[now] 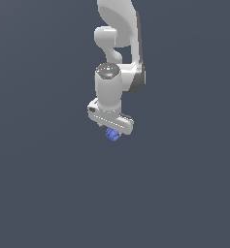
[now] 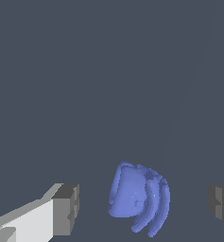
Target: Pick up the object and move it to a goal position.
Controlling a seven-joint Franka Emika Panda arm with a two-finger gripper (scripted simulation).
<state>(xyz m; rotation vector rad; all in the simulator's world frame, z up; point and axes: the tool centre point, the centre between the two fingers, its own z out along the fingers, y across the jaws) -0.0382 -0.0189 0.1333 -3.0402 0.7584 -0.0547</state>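
1. Under the white arm in the exterior view, the claw [image 1: 113, 130] points down over the plain dark desk [image 1: 43, 193], and the blue-violet object [image 1: 112, 135] peeps out just below it. Whether the object is resting on the desk or off it cannot be told here.
2. Between the fingers [image 2: 66, 209] in the wrist view, the object [image 2: 138, 197] sits with a clear gap on each side; the claw is spread wide and grips nothing.
3. Judging from this, the approach looks done; closing, lifting and carrying to the goal remain. No goal marker shows.
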